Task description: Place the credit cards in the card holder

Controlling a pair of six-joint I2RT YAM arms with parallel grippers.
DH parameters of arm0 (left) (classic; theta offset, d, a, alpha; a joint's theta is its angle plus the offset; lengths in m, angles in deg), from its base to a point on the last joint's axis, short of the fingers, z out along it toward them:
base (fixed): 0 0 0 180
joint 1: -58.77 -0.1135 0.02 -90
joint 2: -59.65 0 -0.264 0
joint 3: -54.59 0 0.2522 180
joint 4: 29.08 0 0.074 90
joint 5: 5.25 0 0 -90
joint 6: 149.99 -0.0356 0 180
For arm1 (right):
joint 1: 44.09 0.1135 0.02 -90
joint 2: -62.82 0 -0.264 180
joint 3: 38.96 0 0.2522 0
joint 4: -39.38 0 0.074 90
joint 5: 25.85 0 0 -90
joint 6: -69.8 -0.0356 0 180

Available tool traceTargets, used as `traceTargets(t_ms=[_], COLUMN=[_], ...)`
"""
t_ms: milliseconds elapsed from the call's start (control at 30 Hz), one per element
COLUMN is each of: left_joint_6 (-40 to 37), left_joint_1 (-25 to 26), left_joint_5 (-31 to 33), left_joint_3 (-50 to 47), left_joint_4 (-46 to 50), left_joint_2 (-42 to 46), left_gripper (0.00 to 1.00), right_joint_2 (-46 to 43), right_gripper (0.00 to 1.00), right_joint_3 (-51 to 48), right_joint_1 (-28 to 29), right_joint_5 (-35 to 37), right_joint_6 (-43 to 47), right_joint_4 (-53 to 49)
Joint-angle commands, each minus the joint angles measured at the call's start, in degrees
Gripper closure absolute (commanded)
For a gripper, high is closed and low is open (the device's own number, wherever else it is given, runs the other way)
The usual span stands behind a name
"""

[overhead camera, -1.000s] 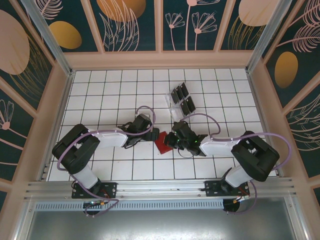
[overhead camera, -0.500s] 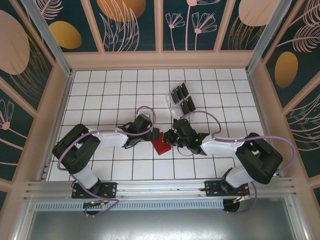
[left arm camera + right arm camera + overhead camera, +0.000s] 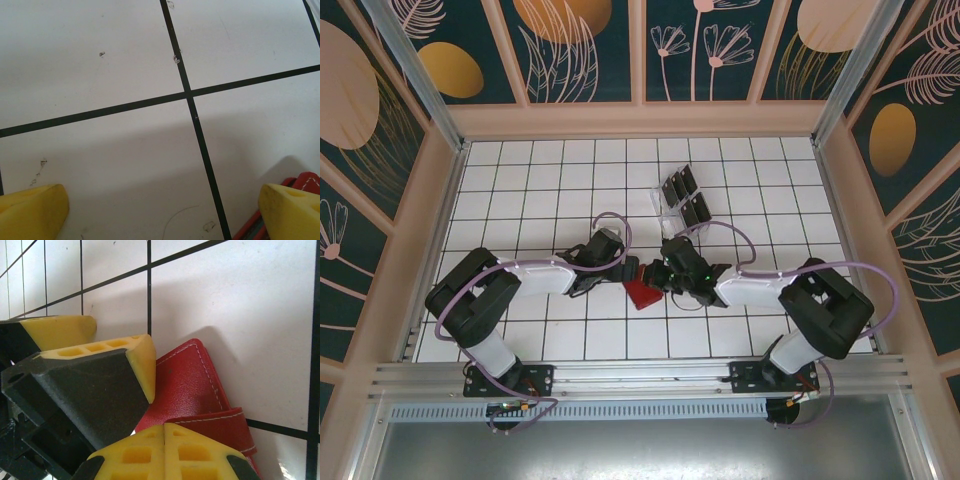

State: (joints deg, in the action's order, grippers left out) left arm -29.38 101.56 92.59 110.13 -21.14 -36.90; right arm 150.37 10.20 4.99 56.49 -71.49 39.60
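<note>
While the red card holder (image 3: 641, 294) lies on the white gridded table (image 3: 520, 190) just below the middle of the overhead view, both grippers crowd over it. Your left gripper (image 3: 160, 212) is spread wide, and one yellow fingertip (image 3: 142, 357) meets the holder's left edge. Your right gripper (image 3: 165, 452) is pressed together with nothing visible between its pads, low over the near flap. The step looks like opening the holder, so pin one cover flat, slide a finger under the loose flap, and lift slowly so it doesn't skid. The credit cards (image 3: 682, 196) wait in a clear rack (image 3: 667, 217) at upper centre, well apart. The holder's pockets are hidden, real contact with the leather is unclear, and the cards are too small to count.
</note>
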Motion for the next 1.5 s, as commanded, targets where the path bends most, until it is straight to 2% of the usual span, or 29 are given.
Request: traceTargets(t_ms=[0, 1067, 1467], left_joint_6=[1.2, 1.1, 1.1], left_joint_1=[1.2, 1.2, 1.2], left_joint_5=[-11.9, -11.9, -12.5], left_joint_3=[-2.4, -2.8, -2.8], left_joint_4=[1.9, 1.4, 1.0], left_joint_2=[-5.9, -6.2, -6.5], left_gripper=[0.01, 0.01, 0.01], right_joint_2=[1.0, 4.6, 8.4], right_gripper=[1.00, 1.00, 1.00], right_joint_3=[1.7, -2.5, 0.5], right_joint_1=[0.3, 1.0, -0.2], right_joint_5=[-0.8, -1.1, -0.8], right_joint_6=[1.1, -1.3, -2.5], right_joint_4=[1.4, 2.3, -5.9])
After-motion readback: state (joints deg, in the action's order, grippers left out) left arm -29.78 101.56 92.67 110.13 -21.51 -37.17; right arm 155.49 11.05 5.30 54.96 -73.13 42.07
